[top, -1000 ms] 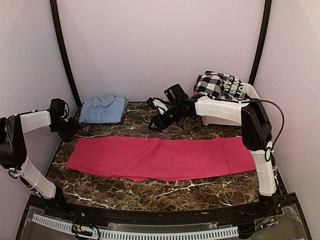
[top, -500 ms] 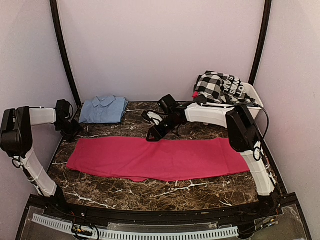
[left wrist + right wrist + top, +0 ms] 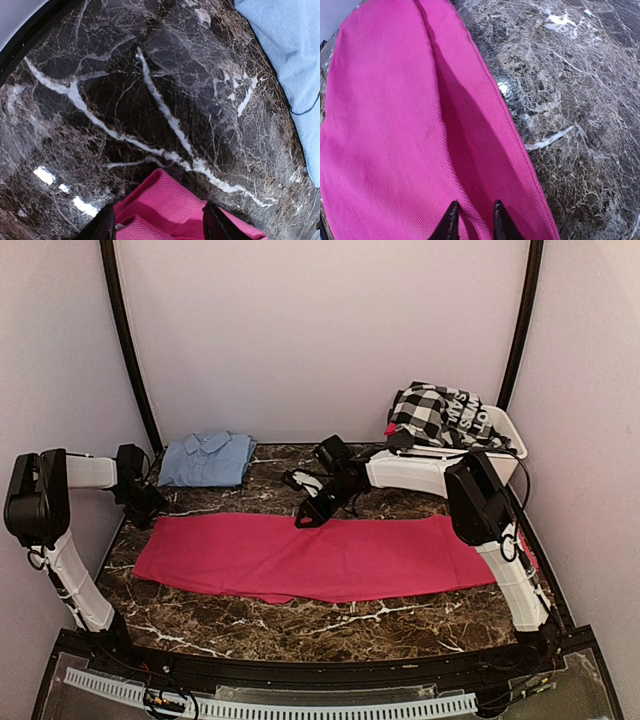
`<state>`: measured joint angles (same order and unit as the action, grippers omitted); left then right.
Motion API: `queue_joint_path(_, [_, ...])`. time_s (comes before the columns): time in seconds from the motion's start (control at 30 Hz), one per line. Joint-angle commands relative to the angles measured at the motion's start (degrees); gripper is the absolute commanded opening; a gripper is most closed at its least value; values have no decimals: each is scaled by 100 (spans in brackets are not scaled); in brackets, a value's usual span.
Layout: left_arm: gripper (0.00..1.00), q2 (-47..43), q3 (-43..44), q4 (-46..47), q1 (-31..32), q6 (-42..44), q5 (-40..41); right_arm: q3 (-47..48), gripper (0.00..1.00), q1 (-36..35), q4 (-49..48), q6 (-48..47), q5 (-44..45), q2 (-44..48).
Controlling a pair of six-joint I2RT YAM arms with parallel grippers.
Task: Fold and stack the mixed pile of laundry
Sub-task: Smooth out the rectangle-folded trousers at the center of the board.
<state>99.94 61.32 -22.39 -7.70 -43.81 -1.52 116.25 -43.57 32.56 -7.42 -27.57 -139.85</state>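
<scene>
The left fingers (image 3: 106, 225) stand apart and hold nothing; the far left corner of the magenta cloth (image 3: 320, 555) lies between them on the dark marble worktop (image 3: 330, 625). Ahead of these fingers and a little to their right, the light-blue shirt (image 3: 207, 458) rests folded and flat, apart from the corner. From the left fingers the magenta cloth stretches as one long band to the right, past the right fingers (image 3: 451, 222), which stand at the middle of its far edge. These are drawn close together on a raised ridge of the fabric, and a crease runs away from them, so I judge they are closing on the cloth. Behind the right fingers and further to the right, the checked garment (image 3: 440, 412) is heaped in the white tub (image 3: 505, 430), not yet folded. The magenta cloth looks light, soft and limp; it will sag and drag on the smooth stone and will not keep a shape by itself. I think the best places to take it are the far edge and the corners, both layers together, and each hold must go deep enough that the thin edge does not slip out.
</scene>
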Motion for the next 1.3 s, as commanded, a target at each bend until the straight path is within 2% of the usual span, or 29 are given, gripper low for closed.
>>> queue_joint_path(0.0, [58, 34, 136, -30, -12, -39, 86, 113, 15, -68, -8, -59, -176, -50])
queue_joint_path(0.17, [49, 84, 143, -33, -12, -4, 39, 152, 6, -66, 30, -32, -126, -63])
queue_joint_path(0.37, [43, 13, -154, 166, -14, -9, -97, 153, 0, -68, 34, -12, -132, -93])
queue_joint_path(0.47, [26, 46, -255, 334, -15, 2, -246, 145, 0, -72, 41, 0, -126, -103])
queue_joint_path(0.57, [19, 112, -277, 397, -16, -1, -293, 144, 0, -73, 43, 11, -113, -93])
queue_joint_path(0.63, [11, 122, -283, 429, -19, 0, -324, 148, 0, -73, 43, 15, -108, -87])
queue_joint_path(0.67, [4, 118, -285, 431, -15, 3, -350, 157, 0, -73, 47, 21, -115, -86])
queue_joint_path(0.73, [0, 66, -291, 416, -18, 6, -349, 170, 0, -70, 56, 35, -133, -94])
queue_joint_path(1.27, [0, -1339, -355, -185, -20, 209, 49, -300, 0, -47, -246, 210, 90, 503])
